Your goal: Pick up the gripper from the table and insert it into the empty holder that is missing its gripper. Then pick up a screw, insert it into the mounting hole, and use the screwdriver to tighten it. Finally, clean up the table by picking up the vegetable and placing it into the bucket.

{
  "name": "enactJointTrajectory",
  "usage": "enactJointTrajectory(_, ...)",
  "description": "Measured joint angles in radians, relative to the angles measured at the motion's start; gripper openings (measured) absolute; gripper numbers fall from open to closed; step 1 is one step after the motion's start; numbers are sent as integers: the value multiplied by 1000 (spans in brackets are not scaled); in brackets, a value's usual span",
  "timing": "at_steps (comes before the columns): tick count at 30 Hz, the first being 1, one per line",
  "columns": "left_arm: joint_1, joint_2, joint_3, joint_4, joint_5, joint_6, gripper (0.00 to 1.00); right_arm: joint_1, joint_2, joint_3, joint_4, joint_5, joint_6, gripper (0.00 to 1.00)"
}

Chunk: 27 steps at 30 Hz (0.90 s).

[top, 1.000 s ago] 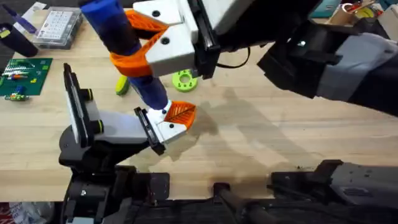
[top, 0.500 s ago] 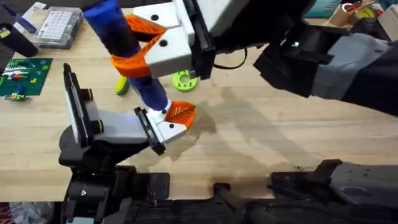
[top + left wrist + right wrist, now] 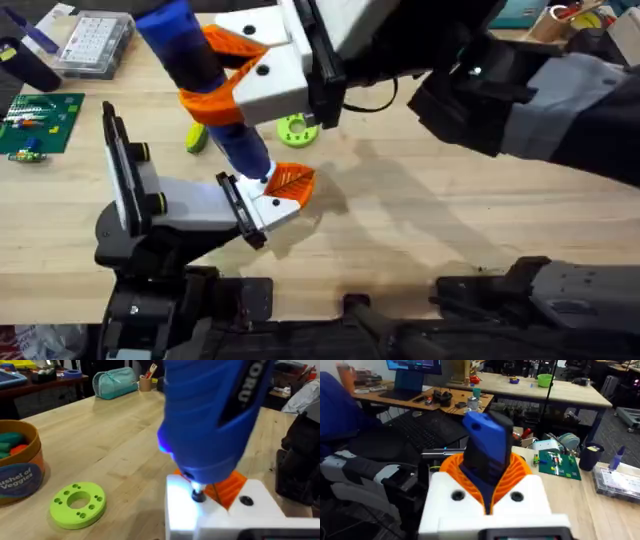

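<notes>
My right gripper (image 3: pixel 232 72) reaches across the table and is shut on the blue screwdriver (image 3: pixel 200 75), which slants down to the left arm's end. The bit (image 3: pixel 197 494) touches the white holder (image 3: pixel 262 208), and the orange ribbed gripper (image 3: pixel 292 181) sits in that holder. My left gripper (image 3: pixel 268 198) lies low over the table under the screwdriver. In the right wrist view the screwdriver (image 3: pixel 487 450) rises between orange pads (image 3: pixel 455 467). The yellow-green vegetable (image 3: pixel 195 138) lies on the table beside the screwdriver. The orange bucket (image 3: pixel 17 467) stands to one side with toy veggies inside.
A lime-green ring with holes (image 3: pixel 296 127) lies just beyond the holder. At the far left are a clear parts box (image 3: pixel 95 42), a green circuit board (image 3: pixel 38 122) and a dark blue pen (image 3: pixel 35 35). Bare wood lies to the right.
The right gripper with the screwdriver has shifted very slightly. The left arm, the holder and the things on the table are where they were.
</notes>
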Motion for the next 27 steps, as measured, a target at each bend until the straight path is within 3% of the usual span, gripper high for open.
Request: enactJointTrajectory(27,0,6,0,-3,21,-15,13,0,-10,-21,-13,7,24,28)
